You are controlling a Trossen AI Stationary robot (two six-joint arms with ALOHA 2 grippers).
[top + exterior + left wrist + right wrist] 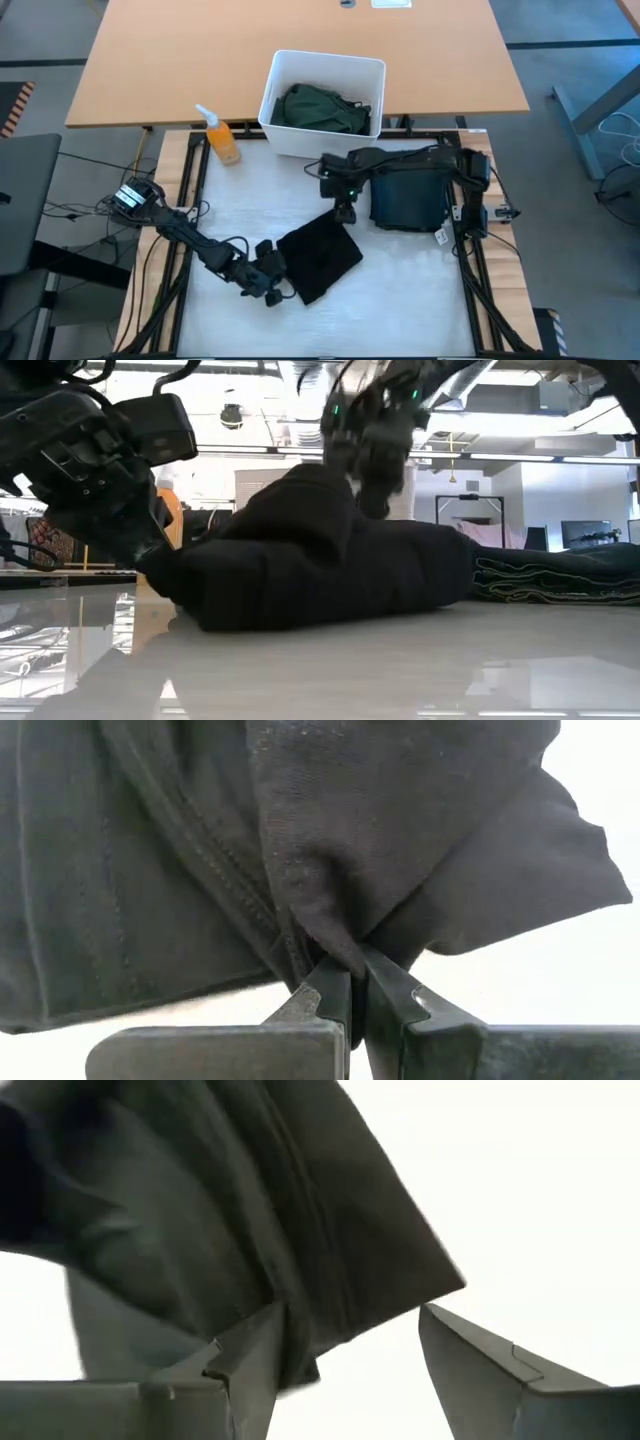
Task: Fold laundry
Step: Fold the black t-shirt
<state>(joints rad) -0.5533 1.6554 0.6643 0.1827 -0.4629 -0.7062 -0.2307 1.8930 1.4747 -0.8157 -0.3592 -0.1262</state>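
My left gripper is pinched tight on the near corner of the black garment lying mid-table. My right gripper hangs over its far corner, fingers spread wide and holding nothing. If I pull now, this thin pinch may slip (only a small bunch of cloth), or the unpinned far side will drag and undo the fold.

Both arms black, jointed, boxy housings. Left arm: loose black cables trailing along links. Right arm: green indicator lights near wrist. Left gripper fingers dark, flat, tapered; right gripper fingers grey, wedge-shaped.
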